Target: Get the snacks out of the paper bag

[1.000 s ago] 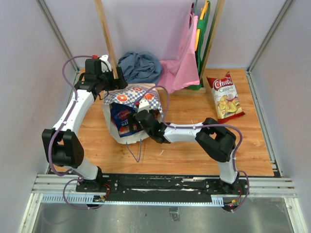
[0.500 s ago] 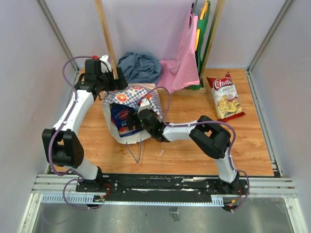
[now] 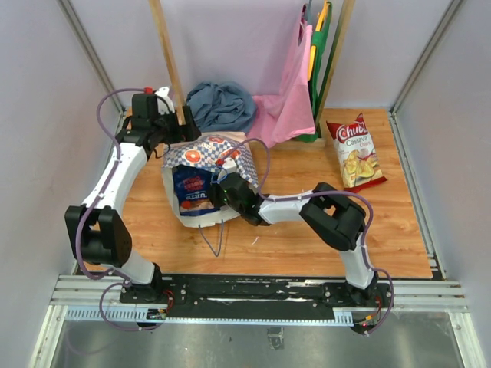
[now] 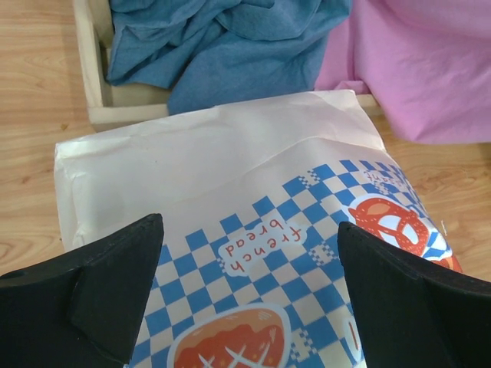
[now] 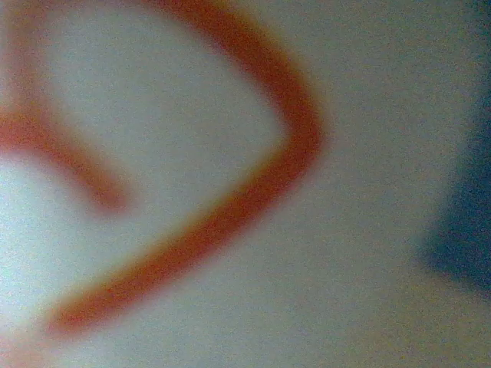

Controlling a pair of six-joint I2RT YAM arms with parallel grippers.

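Big picture first: the wooden table (image 3: 307,245) fills the top view, and the cream paper bag (image 3: 201,156) sits left of centre. Its long axis runs top to bottom of the frame, with the checkered band at the upper end and the mouth gaping toward the lower edge. A thin blue cord handle (image 3: 215,239) trails out below it. The right arm reaches in from the right, and the right gripper (image 3: 224,192) is buried in that mouth. Its fingers are hidden, so whether they are apart or pinched, I cannot tell. Its wrist camera gives only a blur: a red curve on white and a dark blue patch at the right edge. The left gripper (image 4: 249,224) hangs over the bag's upper end, its fingers (image 4: 100,291) spread wide with the checkered print between them. Upper right of the top view, well apart, the Chuds chip bag (image 3: 354,152) lies flat and lengthwise up the frame. Inside the mouth, a dark blue packet (image 3: 192,190) shows, partly hidden by the paper.
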